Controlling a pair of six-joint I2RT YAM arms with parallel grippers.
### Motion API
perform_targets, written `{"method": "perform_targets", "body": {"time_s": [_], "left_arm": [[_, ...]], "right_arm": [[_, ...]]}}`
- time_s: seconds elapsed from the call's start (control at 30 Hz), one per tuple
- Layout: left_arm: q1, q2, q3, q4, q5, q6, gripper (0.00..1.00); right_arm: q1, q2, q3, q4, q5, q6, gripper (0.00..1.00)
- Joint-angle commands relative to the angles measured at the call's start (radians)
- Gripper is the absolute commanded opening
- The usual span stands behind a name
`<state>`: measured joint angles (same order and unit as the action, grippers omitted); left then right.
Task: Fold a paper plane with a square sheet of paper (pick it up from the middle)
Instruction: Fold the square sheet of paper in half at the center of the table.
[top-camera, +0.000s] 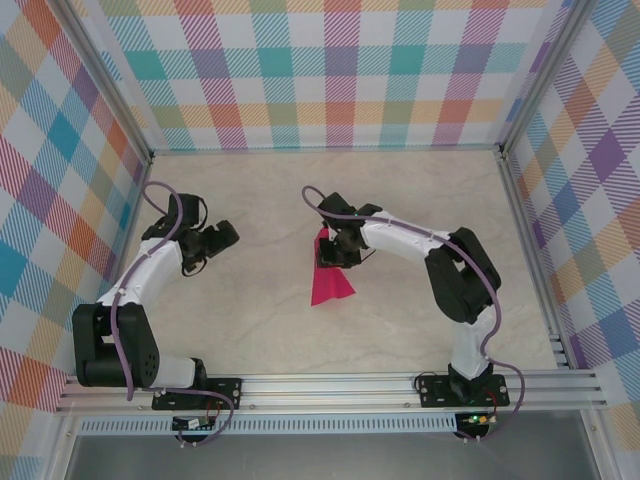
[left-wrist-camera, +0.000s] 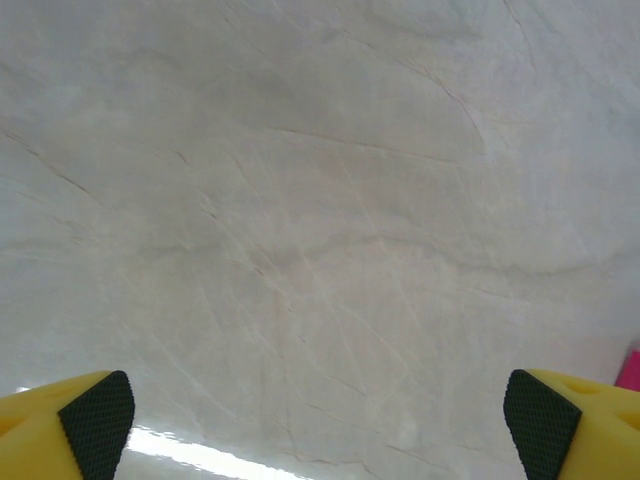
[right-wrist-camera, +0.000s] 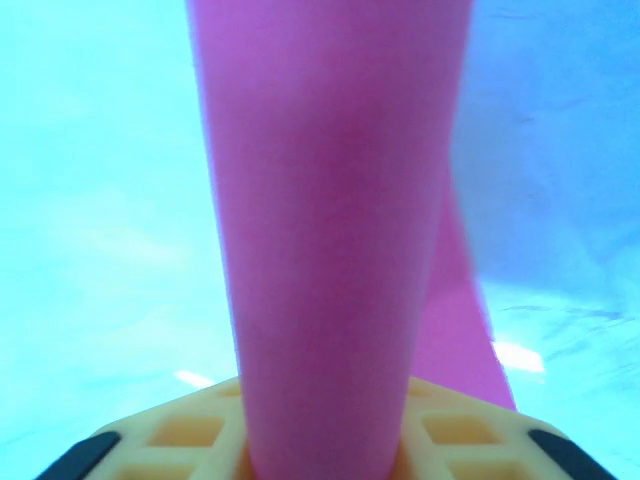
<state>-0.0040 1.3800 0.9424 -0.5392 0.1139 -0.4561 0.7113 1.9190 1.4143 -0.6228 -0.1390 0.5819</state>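
Observation:
The magenta-pink sheet of paper (top-camera: 332, 283) is folded into a narrow pointed shape and lies near the middle of the table. Its far end rises into my right gripper (top-camera: 336, 250). In the right wrist view the paper (right-wrist-camera: 330, 220) runs as a wide pink band straight up from between the yellow fingers (right-wrist-camera: 170, 435), and my right gripper (right-wrist-camera: 325, 445) is closing on it. My left gripper (top-camera: 214, 240) hangs over bare table well to the left, open with nothing between its black pads (left-wrist-camera: 98, 418). A sliver of the pink paper (left-wrist-camera: 631, 369) shows at the right edge of the left wrist view.
The marble-look tabletop (top-camera: 250, 320) is fenced by checked walls (top-camera: 330, 70) at the back and sides. An aluminium rail (top-camera: 330, 385) runs along the near edge, where both arm bases sit.

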Motion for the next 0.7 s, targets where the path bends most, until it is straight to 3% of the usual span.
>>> {"method": "perform_targets", "body": {"time_s": [0.0,0.1,0.3,0.67], "left_arm": [[-0.011,-0.001,-0.042,0.072,0.188,-0.070,0.94],[-0.067,-0.004,-0.080,0.160,0.271,-0.130,0.89],[-0.213,0.024,-0.130,0.335,0.327,-0.218,0.77],[-0.400,0.183,-0.099,0.452,0.316,-0.276,0.53]], "right_arm": [[-0.042,-0.080,-0.072,0.199,-0.272,0.080,0.27],[-0.063,-0.102,-0.130,0.315,-0.370,0.142,0.29],[-0.111,-0.056,-0.202,0.383,-0.420,0.182,0.32],[-0.120,-0.002,-0.201,0.215,-0.227,0.118,0.42]]}}
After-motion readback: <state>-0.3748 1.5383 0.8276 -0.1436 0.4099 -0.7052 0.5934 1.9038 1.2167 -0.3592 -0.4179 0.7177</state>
